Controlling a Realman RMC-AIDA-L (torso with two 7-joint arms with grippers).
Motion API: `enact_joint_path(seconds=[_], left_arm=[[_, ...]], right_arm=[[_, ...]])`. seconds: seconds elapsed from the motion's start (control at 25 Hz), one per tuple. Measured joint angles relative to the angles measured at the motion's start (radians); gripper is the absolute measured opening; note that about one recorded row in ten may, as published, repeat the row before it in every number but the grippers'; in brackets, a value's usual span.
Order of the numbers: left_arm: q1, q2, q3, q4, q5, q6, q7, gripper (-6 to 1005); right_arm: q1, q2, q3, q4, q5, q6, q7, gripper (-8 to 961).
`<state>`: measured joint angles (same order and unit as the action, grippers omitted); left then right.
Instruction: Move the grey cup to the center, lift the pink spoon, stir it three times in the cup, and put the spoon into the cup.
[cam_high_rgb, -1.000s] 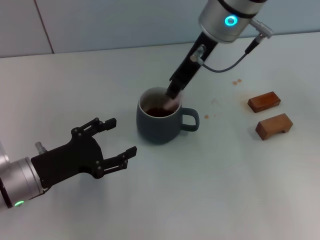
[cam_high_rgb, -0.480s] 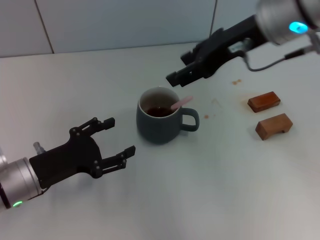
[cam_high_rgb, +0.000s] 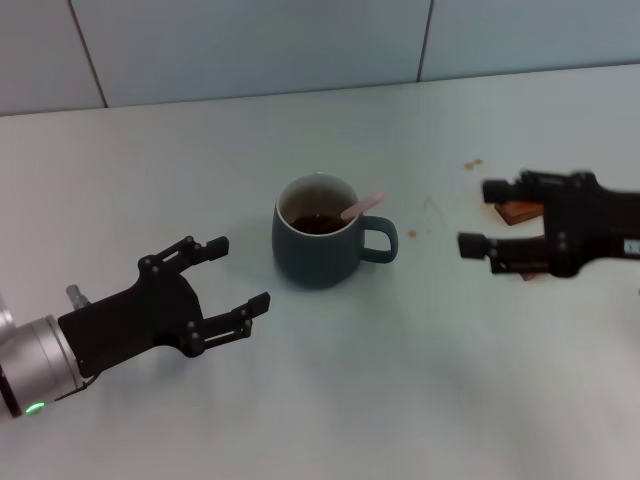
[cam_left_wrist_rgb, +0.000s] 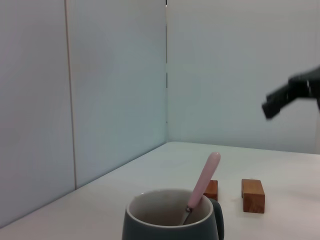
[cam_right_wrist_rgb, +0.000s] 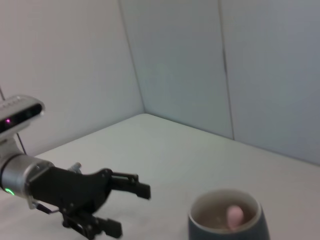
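The grey cup stands at the table's middle, handle pointing right, dark liquid inside. The pink spoon leans in the cup with its pink handle over the right rim. It also shows in the left wrist view and the right wrist view, standing in the cup. My left gripper is open and empty, left of the cup and nearer me. My right gripper is open and empty, to the right of the cup, apart from it.
Two brown wooden blocks lie at the right, mostly behind my right gripper; the left wrist view shows them beyond the cup. Small brown stains mark the table at the back right. A tiled wall runs along the far edge.
My right gripper has let go of the spoon, lifted out of the cup and swung away to the right, over the blocks. The spoon stays leaning in the cup. The left arm has barely moved.
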<state>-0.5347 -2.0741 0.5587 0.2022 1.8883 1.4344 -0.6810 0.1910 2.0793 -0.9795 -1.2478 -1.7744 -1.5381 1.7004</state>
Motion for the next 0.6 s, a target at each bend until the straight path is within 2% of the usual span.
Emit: enact_joint_path(seconds=[0.08,0.28,0.6], left_arm=[[-0.003,-0.001,0.002,-0.002,0.0,-0.004,0.0,852],[-0.004,-0.003,0.003,-0.005,0.0,-0.006,0.0,852],[-0.002,-0.003,0.003,-0.007,0.0,-0.006,0.0,852]], right_arm=[[0.019,-0.002,0.048,0.141,-0.002,0.001,-0.103,800],[0.045,-0.003,0.068,0.248,-0.012,0.018,-0.172,835],[0.056,-0.004,0.068,0.268,-0.027,0.031,-0.181,835]])
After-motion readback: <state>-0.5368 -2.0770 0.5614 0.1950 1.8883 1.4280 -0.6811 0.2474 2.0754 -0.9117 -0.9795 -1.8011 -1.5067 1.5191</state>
